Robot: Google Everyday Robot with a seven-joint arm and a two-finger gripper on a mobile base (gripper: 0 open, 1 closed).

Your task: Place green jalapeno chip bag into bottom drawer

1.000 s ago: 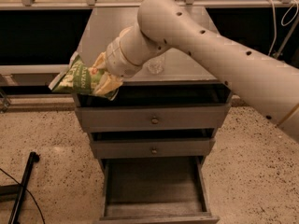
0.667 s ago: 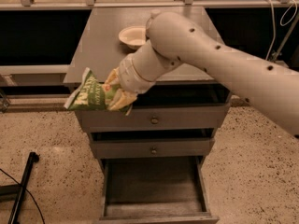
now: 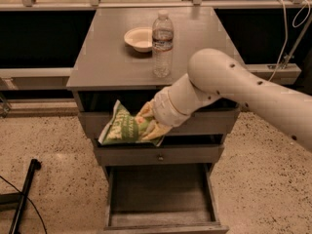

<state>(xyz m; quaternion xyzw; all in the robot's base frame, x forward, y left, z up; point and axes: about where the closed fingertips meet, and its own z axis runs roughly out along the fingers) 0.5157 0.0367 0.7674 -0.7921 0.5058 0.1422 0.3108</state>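
Observation:
The green jalapeno chip bag [image 3: 123, 128] is a light-green crinkly bag held in the air in front of the upper drawer fronts, above the open bottom drawer [image 3: 161, 199]. My gripper [image 3: 148, 126] is shut on the bag's right end, at the tip of the white arm that reaches in from the right. The bottom drawer is pulled out, with a bare grey floor and low side walls. The bag hangs a good way above the drawer, slightly left of its middle.
On the grey cabinet top [image 3: 107, 57] stand a water bottle [image 3: 162, 44] and a small white bowl [image 3: 139, 38]. The middle drawer has a round knob [image 3: 160, 158]. A black pole [image 3: 23, 196] and a cable lie on the speckled floor at the left.
My gripper and the bag have moved down and to the right, from beside the cabinet top's left edge to in front of the drawer fronts. The bottle and bowl now show.

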